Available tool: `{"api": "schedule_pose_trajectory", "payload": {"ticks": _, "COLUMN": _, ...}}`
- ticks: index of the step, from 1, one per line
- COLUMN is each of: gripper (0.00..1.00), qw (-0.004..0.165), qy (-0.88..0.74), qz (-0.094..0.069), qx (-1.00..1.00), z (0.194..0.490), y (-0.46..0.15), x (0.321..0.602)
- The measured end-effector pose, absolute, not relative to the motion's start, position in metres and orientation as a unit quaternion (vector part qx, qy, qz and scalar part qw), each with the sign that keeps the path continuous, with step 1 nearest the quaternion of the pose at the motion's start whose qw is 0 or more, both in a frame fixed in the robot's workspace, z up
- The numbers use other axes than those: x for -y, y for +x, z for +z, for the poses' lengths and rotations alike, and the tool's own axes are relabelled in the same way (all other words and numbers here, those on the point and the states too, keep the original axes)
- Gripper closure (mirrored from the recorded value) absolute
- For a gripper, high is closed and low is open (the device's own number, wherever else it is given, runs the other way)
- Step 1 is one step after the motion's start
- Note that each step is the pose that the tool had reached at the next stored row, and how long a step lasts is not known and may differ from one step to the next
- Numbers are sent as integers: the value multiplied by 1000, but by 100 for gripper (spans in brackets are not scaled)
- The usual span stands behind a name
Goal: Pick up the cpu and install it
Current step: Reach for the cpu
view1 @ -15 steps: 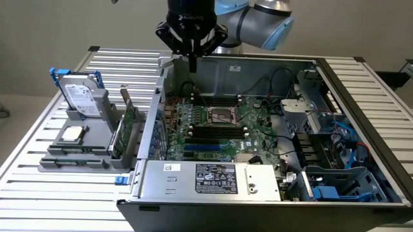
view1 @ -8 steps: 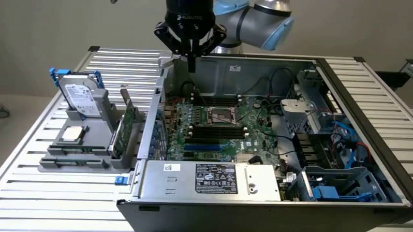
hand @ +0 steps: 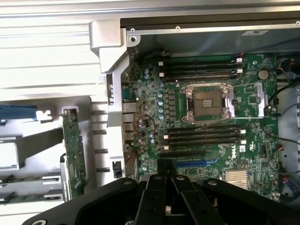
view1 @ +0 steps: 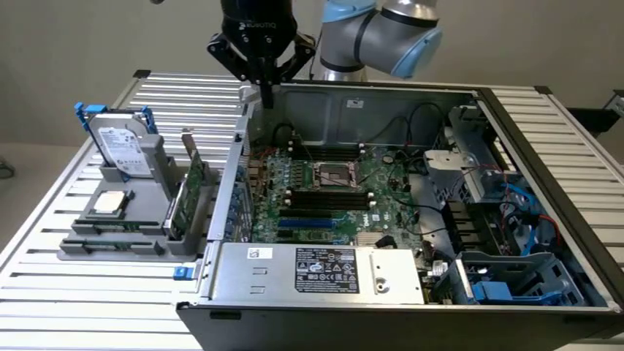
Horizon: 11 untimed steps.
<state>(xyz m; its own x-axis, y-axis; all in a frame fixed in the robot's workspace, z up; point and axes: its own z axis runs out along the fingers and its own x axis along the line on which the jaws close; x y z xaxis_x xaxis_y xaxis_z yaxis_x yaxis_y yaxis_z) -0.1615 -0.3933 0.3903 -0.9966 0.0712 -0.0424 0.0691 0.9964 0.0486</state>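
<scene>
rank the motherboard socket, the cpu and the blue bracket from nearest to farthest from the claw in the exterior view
The claw is shut, above the case back wall.
1. motherboard socket, mid-board inside the case.
2. cpu, on the grey tray, exterior view's left.
3. blue bracket, front corner, exterior view's right.

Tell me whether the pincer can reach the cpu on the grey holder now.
Probably yes: the cpu lies on the grey holder with nothing over it. The shut, empty pincer hangs above the case wall; the upright hard drive stands beside it.
</scene>
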Motion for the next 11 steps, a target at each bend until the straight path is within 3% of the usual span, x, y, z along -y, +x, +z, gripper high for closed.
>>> {"api": "schedule_pose_trajectory", "payload": {"ticks": 11, "gripper": 89, "qw": 22, "qy": 35, "qz": 24, "qx": -999, "z": 383, "y": -212, "x": 385}}
